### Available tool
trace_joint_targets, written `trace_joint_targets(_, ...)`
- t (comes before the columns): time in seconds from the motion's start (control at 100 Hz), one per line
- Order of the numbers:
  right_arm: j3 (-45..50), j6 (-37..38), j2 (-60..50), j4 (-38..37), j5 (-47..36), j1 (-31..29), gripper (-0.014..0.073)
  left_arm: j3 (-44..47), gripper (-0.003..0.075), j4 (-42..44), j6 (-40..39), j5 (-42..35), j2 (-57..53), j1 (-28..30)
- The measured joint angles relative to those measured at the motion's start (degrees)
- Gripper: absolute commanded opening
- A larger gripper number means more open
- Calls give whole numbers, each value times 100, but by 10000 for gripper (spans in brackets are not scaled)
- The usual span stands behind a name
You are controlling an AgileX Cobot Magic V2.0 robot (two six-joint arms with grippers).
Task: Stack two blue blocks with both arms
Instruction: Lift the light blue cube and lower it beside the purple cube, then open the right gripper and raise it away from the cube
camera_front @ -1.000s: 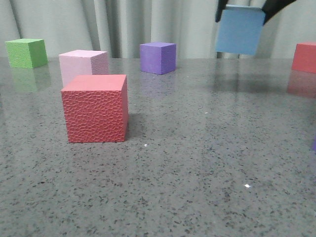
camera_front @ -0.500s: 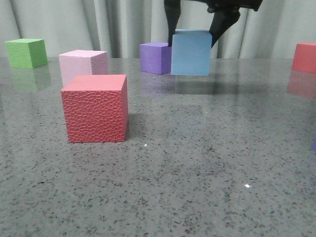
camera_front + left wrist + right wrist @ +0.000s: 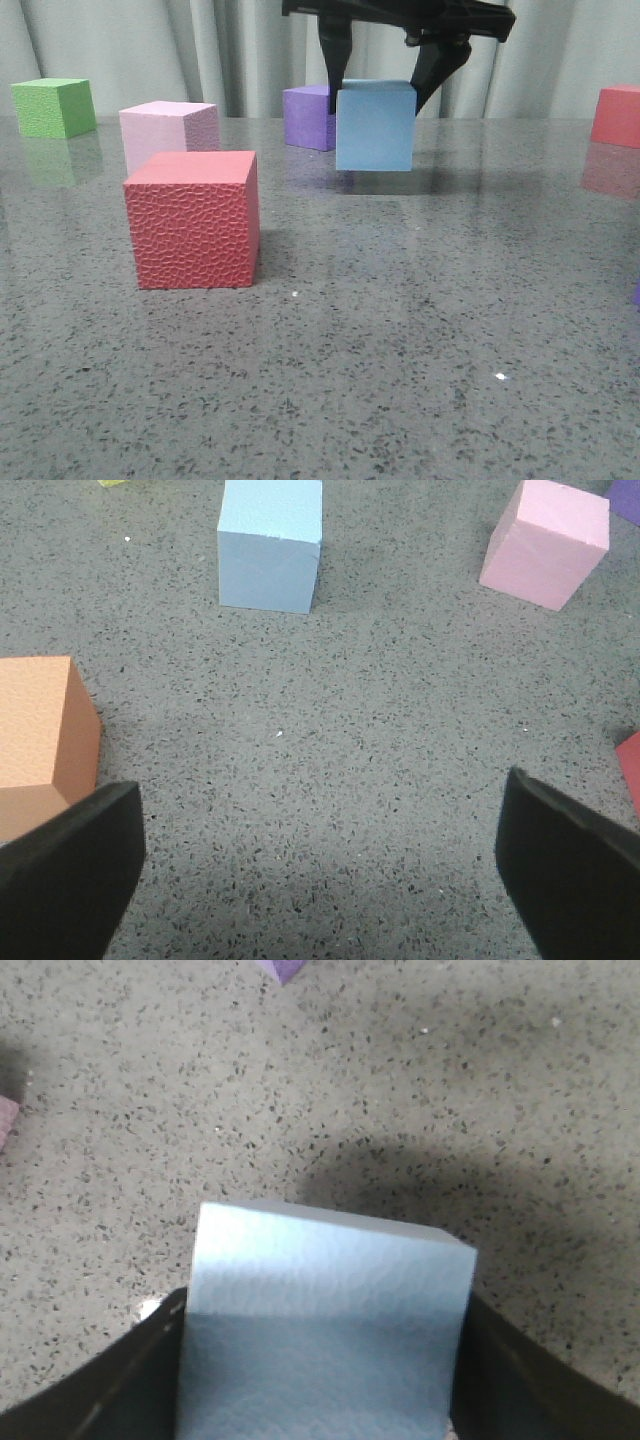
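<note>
One light blue block [image 3: 375,125] hangs in my right gripper [image 3: 383,72], which is shut on its two sides, low over the table in front of a purple cube [image 3: 308,115]. I cannot tell whether the block touches the table. In the right wrist view the same block [image 3: 322,1320] fills the gap between the black fingers [image 3: 110,1390]. The second blue block [image 3: 270,545] stands alone on the table in the left wrist view, well ahead of my left gripper [image 3: 320,880], which is wide open and empty. This block and the left gripper are out of the front view.
A big red cube [image 3: 193,220], a pink cube [image 3: 167,130] and a green cube [image 3: 54,107] stand at the left, and a red cube [image 3: 617,115] at the far right. The left wrist view shows an orange cube [image 3: 40,730] and the pink cube [image 3: 545,545].
My right gripper has carried the blue block from high at the upper right leftward and down, to just in front of the purple cube.
</note>
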Motion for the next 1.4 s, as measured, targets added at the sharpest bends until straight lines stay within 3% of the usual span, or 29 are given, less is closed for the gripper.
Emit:
trace_joint_targets(0.46,-11,-12,241,129,15,0,409,0,681,0,0,0,0,0)
trace_joint_targets(0.77,-11,-12,246,155,15,0,661,0,681,0,0,0,0,0)
trace_joint_targets(1.08,-67,-12,246,166,75,0,654,0,681,0,0,0,0,0)
trace_joint_targets(1.4,-994,-193,246,-3,792,0,654,0,681,0,0,0,0,0)
